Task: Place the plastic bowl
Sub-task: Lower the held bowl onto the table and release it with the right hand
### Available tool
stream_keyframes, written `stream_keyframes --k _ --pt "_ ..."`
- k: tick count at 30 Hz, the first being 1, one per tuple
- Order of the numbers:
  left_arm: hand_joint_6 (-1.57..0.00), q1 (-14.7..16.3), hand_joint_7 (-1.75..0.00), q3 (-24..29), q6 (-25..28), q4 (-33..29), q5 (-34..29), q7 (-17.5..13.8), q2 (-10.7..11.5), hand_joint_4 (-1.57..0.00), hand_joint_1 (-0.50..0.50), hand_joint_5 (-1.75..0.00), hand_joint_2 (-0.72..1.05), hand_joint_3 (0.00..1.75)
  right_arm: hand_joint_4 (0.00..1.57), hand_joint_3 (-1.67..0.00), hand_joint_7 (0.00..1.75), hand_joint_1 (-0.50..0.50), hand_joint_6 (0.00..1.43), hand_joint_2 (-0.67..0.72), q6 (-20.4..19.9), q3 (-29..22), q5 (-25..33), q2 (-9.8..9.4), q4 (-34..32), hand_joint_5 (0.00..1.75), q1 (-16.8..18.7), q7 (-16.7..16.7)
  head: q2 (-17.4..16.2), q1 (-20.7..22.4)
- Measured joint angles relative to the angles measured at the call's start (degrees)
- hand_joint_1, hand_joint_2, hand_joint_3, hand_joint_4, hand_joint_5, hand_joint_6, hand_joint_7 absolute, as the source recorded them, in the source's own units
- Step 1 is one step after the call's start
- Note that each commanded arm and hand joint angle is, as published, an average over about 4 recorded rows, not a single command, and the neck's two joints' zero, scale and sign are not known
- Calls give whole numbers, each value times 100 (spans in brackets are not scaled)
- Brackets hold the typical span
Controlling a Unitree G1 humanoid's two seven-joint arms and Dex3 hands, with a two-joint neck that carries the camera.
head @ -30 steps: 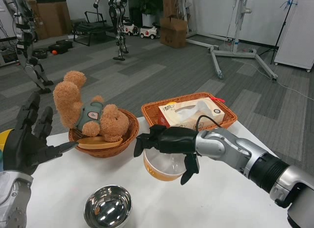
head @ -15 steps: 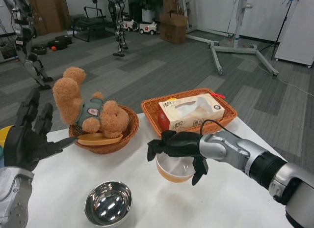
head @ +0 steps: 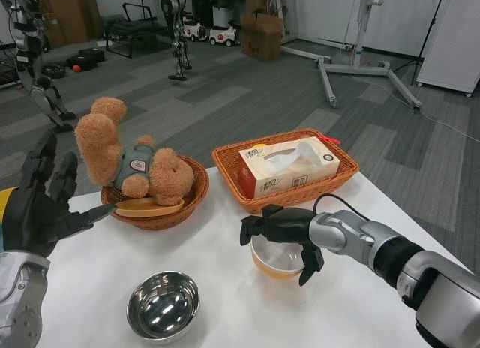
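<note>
The plastic bowl [head: 276, 262] is white inside with an orange outside, and it sits low on the white table [head: 225, 318] in front of the tissue basket. My right hand [head: 283, 229] grips it from above, fingers curled over its rim on both sides. My left hand [head: 39, 205] is raised at the left edge with fingers spread and nothing in it, just left of the round basket.
A round wicker basket [head: 187, 205] holds a teddy bear [head: 131, 164] and an orange plate. A rectangular wicker basket [head: 337, 179] with a tissue box [head: 289, 166] stands behind the bowl. A steel bowl [head: 163, 305] sits at the front left.
My right hand has carried the plastic bowl to the right and down towards the table. The view has shifted a little; my left hand stays raised.
</note>
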Motion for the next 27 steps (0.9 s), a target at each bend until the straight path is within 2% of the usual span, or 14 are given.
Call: stream_keyframes --k 10,16,19,22,27 --pt "0 -1 0 -34 -1 33 -1 0 -2 0 -50 0 43 0 3 -135 133 -25 0 -38 34 -49 -604 93 144 165 0 -127 -139 -71" --pt "0 -1 0 -48 -2 43 -5 0 -4 0 -50 0 43 0 3 -135 133 -29 0 -41 141 135 -782 117 151 165 4 -142 -172 -43" --pt "0 -1 0 -52 -2 44 -10 0 -6 0 -50 0 43 0 3 -135 127 -32 0 -41 210 292 -867 136 151 165 11 -147 -172 -39" --pt "0 -1 0 -55 -2 44 -13 0 -7 0 -50 0 43 0 3 -141 126 -33 0 -41 278 421 -921 162 149 165 19 -151 -157 -29" --pt "0 0 0 -58 -2 44 -23 0 -9 0 -50 0 43 0 4 -143 119 -39 0 -49 345 486 -1115 197 122 165 48 -152 -153 -13"
